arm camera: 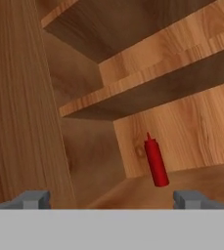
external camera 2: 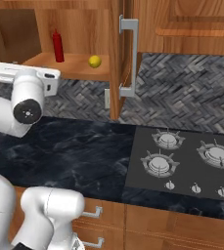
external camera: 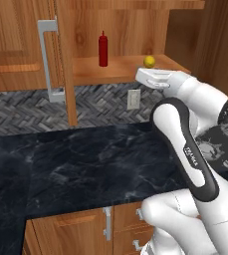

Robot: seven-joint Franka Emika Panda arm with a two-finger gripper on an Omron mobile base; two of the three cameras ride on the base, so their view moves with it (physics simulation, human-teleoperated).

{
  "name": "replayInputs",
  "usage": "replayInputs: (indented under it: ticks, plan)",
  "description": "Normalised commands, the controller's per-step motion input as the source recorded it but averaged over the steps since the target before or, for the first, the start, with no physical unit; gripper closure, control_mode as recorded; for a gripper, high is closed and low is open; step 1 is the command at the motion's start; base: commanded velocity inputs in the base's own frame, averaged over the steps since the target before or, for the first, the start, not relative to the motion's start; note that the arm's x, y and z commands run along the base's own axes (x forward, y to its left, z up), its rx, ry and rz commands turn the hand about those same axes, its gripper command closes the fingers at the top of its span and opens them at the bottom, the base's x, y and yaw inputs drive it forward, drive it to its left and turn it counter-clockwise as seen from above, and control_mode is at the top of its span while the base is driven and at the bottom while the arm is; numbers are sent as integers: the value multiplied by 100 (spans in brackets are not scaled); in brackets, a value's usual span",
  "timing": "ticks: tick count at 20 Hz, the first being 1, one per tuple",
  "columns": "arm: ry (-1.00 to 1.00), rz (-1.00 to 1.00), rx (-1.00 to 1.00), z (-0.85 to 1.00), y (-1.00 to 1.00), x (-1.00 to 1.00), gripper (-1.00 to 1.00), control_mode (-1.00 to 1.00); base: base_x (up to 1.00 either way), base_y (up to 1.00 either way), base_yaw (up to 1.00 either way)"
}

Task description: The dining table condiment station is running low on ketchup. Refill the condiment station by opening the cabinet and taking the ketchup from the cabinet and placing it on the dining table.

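The ketchup (external camera: 103, 49) (external camera 2: 58, 46) (arm camera: 155, 163) stands upright at the back of the cabinet's lowest shelf (external camera: 118, 70). The cabinet is open, and its left door (external camera: 64, 60) is swung out edge-on with its long silver handle (external camera: 47, 60). My gripper (arm camera: 111, 200) is open, its fingertips (arm camera: 33, 198) wide apart with nothing between them. The hand (external camera: 153, 77) (external camera 2: 30, 75) hovers just in front of the shelf's front edge, below and to the right of the bottle and apart from it. The dining table is out of view.
A yellow lemon (external camera: 149, 61) (external camera 2: 95, 61) lies on the same shelf to the right of the bottle. The black marble counter (external camera: 85, 164) runs below, with a gas hob (external camera 2: 182, 161) on the right. The other open door (external camera 2: 116, 49) with its handle (external camera 2: 128, 56) stands right of the shelf.
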Motion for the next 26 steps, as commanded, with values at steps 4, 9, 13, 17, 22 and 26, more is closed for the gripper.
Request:
replayInputs:
  ticks: [4, 9, 13, 17, 22, 26]
  plan:
    - [1, -4, 0, 24, -24, 5, -100, -100, 0, 0, 0]
    - [0, -4, 0, 14, 0, 33, -100, -100, 0, 0, 0]
    - [5, -1, -1, 0, -1, 56, -100, -100, 0, 0, 0]
    - [17, 0, -2, -2, -20, 55, -100, -100, 0, 0, 0]
    - [21, 0, -7, -1, -18, 48, -100, -100, 0, 0, 0]
    - [3, 0, -14, 2, -10, 27, -100, -100, 0, 0, 0]
